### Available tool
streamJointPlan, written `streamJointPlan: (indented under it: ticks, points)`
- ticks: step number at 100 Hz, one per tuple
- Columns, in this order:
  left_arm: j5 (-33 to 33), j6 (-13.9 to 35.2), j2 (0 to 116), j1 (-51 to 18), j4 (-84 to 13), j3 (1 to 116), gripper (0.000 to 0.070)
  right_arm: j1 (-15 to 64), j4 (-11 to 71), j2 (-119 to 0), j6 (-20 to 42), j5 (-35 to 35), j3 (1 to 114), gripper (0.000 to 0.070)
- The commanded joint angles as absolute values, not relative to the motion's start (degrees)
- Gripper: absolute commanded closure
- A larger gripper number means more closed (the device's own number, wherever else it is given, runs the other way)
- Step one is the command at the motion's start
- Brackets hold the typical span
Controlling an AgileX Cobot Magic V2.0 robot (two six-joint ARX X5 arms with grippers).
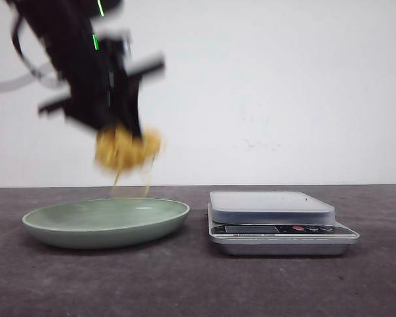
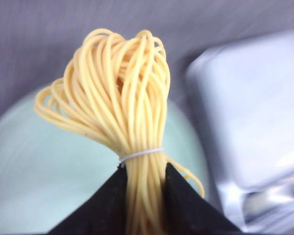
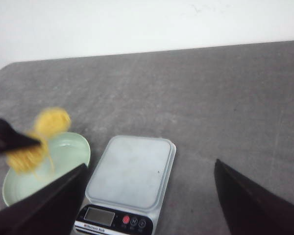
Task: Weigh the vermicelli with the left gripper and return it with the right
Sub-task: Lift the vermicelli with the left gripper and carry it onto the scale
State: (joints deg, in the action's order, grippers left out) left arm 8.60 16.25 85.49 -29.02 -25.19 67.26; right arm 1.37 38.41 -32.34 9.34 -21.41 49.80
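The table (image 1: 198, 284) is carrying a green plate (image 1: 105, 223) and, just beside it on the right, a scale (image 1: 277, 224) with its tray bare. The left gripper (image 1: 122, 135) is hanging in the air above the plate, its fingers (image 2: 105, 205) pinching the vermicelli (image 2: 122, 112), a yellow bundle tied with a thin band, loose strands dangling clear of the plate. The right gripper (image 3: 147, 196) is held high and well back from the scale, spread wide.

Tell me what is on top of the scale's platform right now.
Nothing rests on the scale: its platform shows bare in the front and right wrist views. The vermicelli hangs in the left hand above the green plate.
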Motion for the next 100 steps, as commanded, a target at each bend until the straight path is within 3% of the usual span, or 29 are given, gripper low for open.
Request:
streamJointPlan:
  ticks: [1,16,36,53,76,100]
  points:
    - [13.3,19.5,83.4,-29.7,-22.7,69.1,0.0696,1.5,37.9,-32.5,8.6,-22.3,50.6,0.0177]
    - [20.7,27.5,80.4,-32.6,-13.3,69.1,0.0696,1.4,37.7,-32.4,9.9,-25.9,50.6,0.0177]
    - [19.3,36.2,85.2,-38.2,-0.2,69.1,0.0696,1.4,37.5,-32.4,9.9,-25.7,50.6,0.0177]
    - [18.9,41.3,94.2,-40.1,5.1,69.5,0.0696,1.4,37.3,-32.4,10.0,-25.8,50.7,0.0177]
    - [19.6,41.5,107.8,-40.5,0.9,74.9,0.0696,1.4,37.3,-32.4,10.1,-25.8,50.7,0.0177]
    - [20.6,41.1,111.4,-40.5,1.1,76.4,0.0696,1.4,37.5,-32.4,10.1,-25.9,50.7,0.0177]
